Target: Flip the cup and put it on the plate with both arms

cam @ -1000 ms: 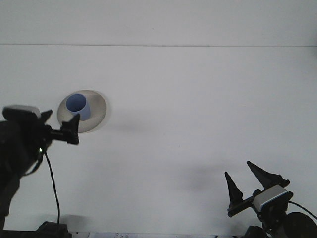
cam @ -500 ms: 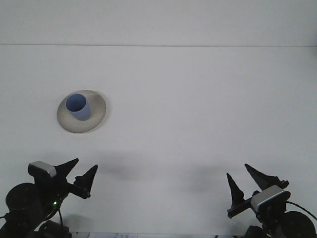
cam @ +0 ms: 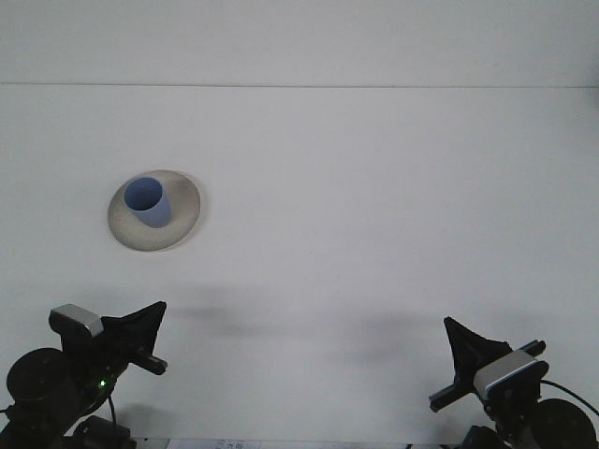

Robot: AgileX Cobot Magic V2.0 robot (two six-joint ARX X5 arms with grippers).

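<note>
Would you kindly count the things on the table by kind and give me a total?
Cup: 1, blue, upright on the plate
Plate: 1, off-white
Total: 2

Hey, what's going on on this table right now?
Nothing is being handled at this moment. A blue cup stands upright, mouth up, on a pale plate on the left of the white table. The left end effector and right end effector sit low at the near edge, both shut and empty, well clear of the plate.
</note>
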